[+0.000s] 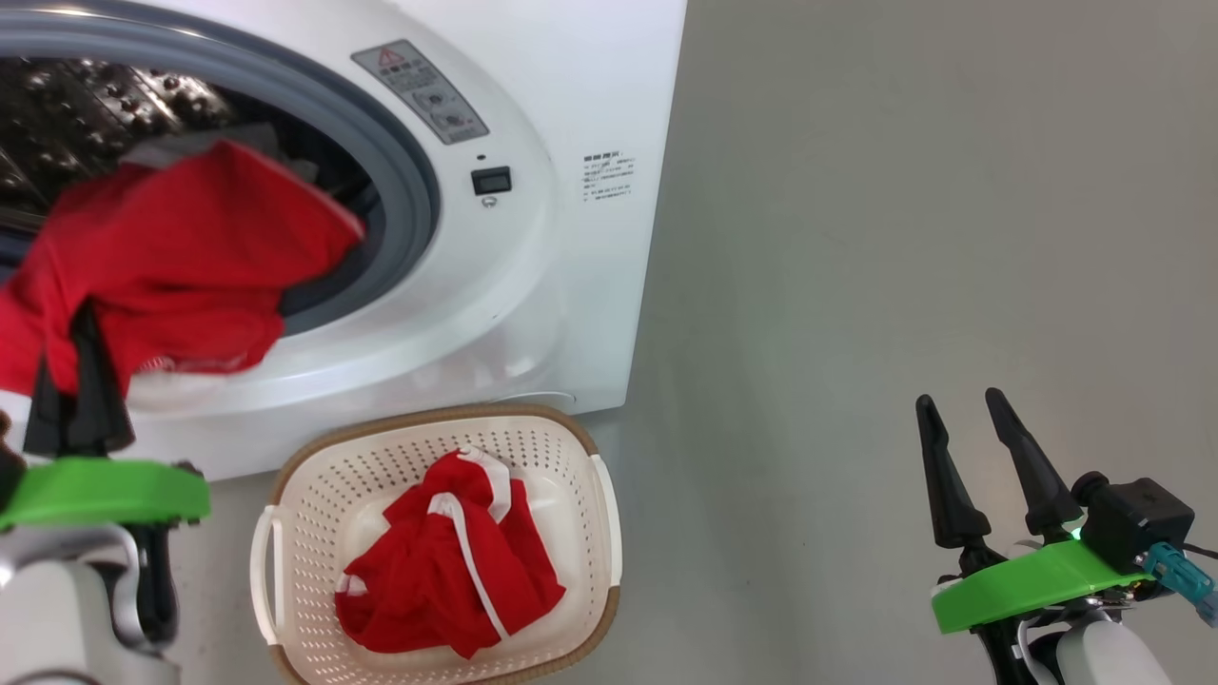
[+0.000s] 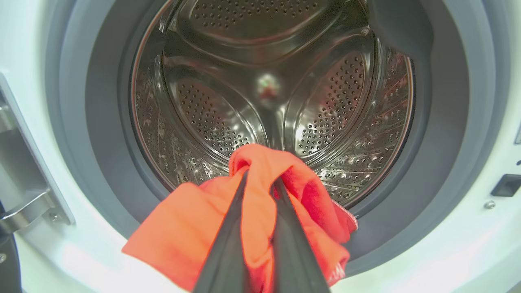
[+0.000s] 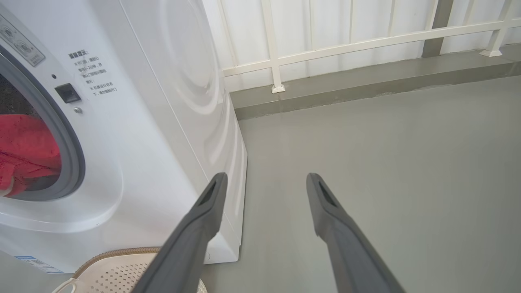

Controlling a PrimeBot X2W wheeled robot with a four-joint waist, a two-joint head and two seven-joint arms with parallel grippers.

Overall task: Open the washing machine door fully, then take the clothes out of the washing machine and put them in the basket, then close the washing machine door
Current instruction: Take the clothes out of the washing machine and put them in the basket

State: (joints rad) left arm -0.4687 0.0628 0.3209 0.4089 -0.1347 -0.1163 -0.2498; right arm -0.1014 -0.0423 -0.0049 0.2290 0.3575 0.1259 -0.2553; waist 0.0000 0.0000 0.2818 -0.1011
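The washing machine [image 1: 580, 285] stands open, and its steel drum [image 2: 211, 118] shows behind the grey rubber ring. Its door is out of view. My left gripper [image 1: 84, 319] [image 2: 260, 179] is shut on a red garment [image 1: 181, 247] [image 2: 183, 236] [image 3: 24, 150] at the mouth of the drum, and the cloth drapes over the lower rim. Below the machine, the cream basket [image 1: 571, 433] [image 3: 122, 254] sits on the floor and holds another red garment with white stripes [image 1: 447, 571]. My right gripper [image 1: 959, 400] [image 3: 266, 179] hangs open and empty over the floor to the right of the machine.
A metal hinge bracket [image 2: 24, 203] sits at the left of the machine's opening. Bare grey floor [image 1: 904, 238] stretches to the right of the machine and basket. A white railing [image 3: 366, 40] on a low ledge runs behind.
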